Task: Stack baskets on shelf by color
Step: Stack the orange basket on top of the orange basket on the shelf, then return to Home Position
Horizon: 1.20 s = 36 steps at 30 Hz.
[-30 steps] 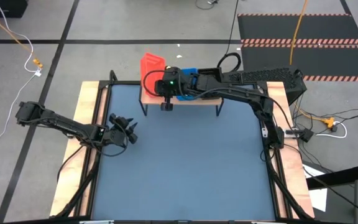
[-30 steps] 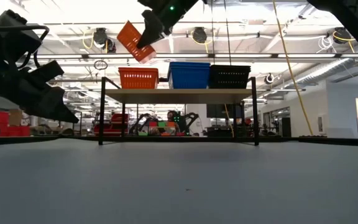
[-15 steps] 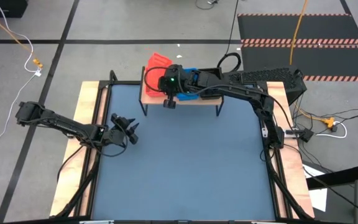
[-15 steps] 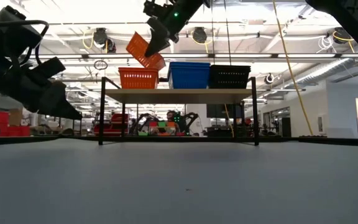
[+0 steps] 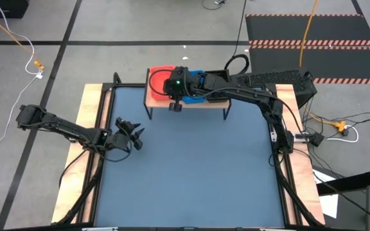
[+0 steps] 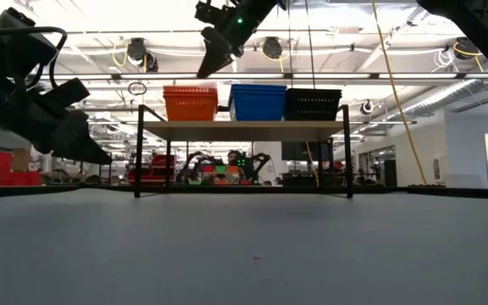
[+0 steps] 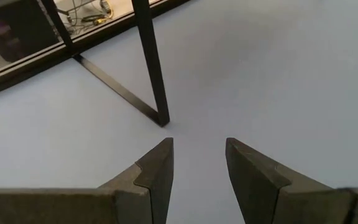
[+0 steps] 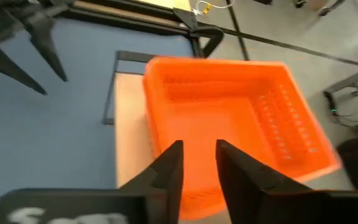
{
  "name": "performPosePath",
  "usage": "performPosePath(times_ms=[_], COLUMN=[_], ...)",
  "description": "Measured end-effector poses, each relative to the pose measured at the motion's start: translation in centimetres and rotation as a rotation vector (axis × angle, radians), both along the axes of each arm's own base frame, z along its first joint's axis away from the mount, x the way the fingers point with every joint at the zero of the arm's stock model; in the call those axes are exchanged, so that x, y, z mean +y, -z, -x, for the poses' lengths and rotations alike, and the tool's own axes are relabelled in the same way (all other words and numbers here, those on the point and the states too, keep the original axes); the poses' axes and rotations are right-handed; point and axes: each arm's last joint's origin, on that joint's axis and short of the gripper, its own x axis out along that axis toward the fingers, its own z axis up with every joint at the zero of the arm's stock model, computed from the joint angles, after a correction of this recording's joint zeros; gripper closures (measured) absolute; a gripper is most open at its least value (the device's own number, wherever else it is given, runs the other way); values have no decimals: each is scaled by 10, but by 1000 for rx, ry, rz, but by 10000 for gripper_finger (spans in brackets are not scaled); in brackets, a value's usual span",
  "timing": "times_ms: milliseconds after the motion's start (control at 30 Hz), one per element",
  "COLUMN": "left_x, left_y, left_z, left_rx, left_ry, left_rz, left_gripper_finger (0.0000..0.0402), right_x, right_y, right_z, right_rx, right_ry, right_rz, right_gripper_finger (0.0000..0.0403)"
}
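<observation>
Blue table (image 5: 191, 167) bearing the shelf (image 6: 244, 130), on which red baskets (image 6: 191, 102), blue baskets (image 6: 257, 101) and black baskets (image 6: 313, 103) stand side by side. Right gripper (image 8: 197, 163), fingers slightly apart and empty, above the red stack. Left gripper (image 7: 197, 165), fingers apart, near the table's left edge.

Red baskets (image 6: 191, 102), blue baskets (image 6: 257, 102), black baskets (image 6: 313, 103), light wooden shelf (image 6: 244, 130)

Blue stack (image 5: 196, 76): from above my right arm covered most of it; only a sliver showed.
Black stack (image 6: 313, 103): from above I could not find it under my arm.
Basket counts: too small to tell in the low view.
Red stack (image 8: 229, 118): its right side was blurred in my right wrist view.
My left arm (image 6: 24, 85): cut off by the low view's left edge.
</observation>
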Motion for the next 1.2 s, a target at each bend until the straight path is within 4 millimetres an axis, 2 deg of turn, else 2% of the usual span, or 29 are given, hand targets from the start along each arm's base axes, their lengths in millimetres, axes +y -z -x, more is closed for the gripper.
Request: performPosePath(times_ms=[267, 400, 567, 733, 900, 1033, 1200], left_x=[0, -1, -5, -14, -14, -11, -8], left_y=[0, 0, -12, -30, -59, -72, -62], left_z=[0, 0, -5, 0, 6, 13, 21], left_rx=[2, 10, -61, -147, -297, -371, -393], left_ry=[11, 30, 85, 216, 291, 297, 295], left_rz=[9, 15, 61, 16, -155, -218, -257], left_gripper_finger=[252, 252, 252, 270, 308, 342, 392], right_x=[-1, 7, 25, 45, 77, 96, 106], right_y=[-1, -9, -22, -4, 18, 55, 105], right_z=[0, 2, 19, 62, 118, 163, 217], right_rx=[18, 2, -110, -269, -500, -612, -824], right_ry=[53, 50, -108, -147, -158, -189, -278], right_rz=[87, 97, -62, -102, -127, -162, -230], right_gripper_finger=[255, 246, 254, 269, 283, 294, 309])
